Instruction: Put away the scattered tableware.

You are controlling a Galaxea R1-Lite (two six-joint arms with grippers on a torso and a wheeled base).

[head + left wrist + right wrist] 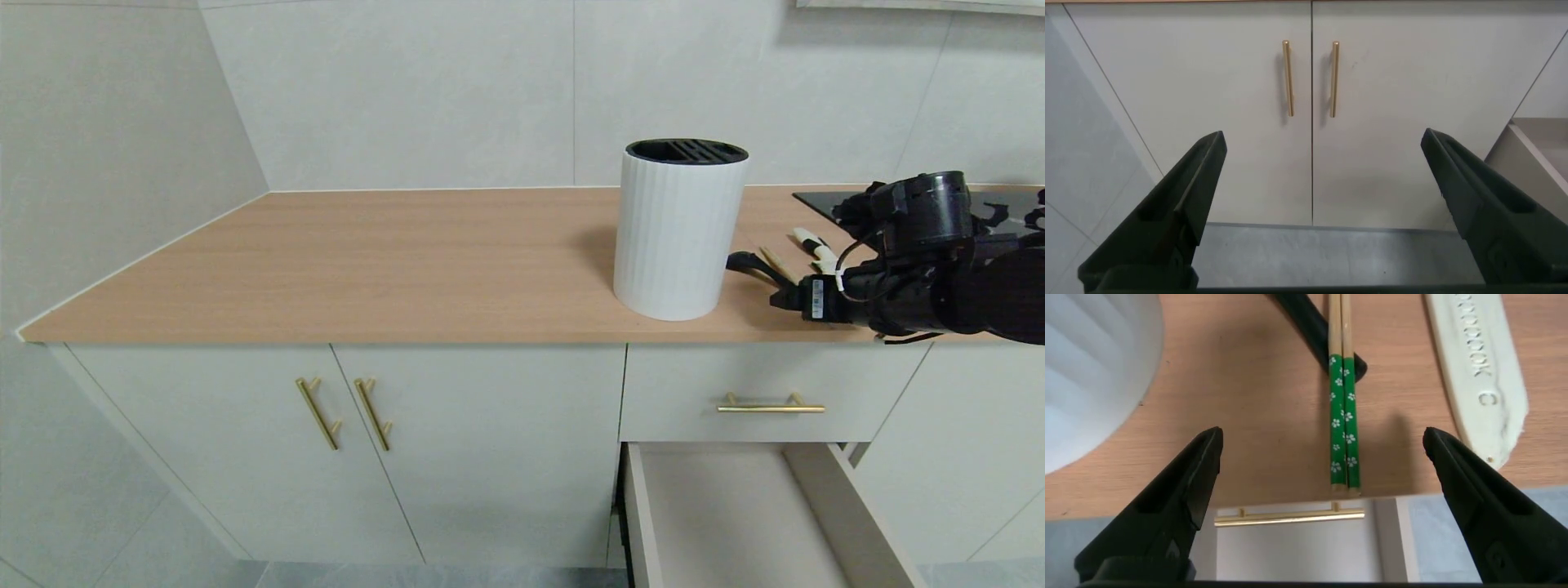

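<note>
Right hand [1321, 445], spread, by chopsticks [1343, 416] — these, white utensil [1478, 367] and black handle [1306, 318] lie on bench [1249, 400], nothing apparently stowed yet.

Bright, even light fills your views.
The white holder [680, 233] casts a soft shadow toward the left edge of the countertop [408, 261].

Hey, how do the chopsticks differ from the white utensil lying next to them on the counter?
The chopsticks are a thin wooden pair with green flowered ends; the white utensil is one broad, flat piece. The chopsticks lie across a black handle; the white utensil lies clear of it. Both rest on the countertop, near its front edge.
</note>
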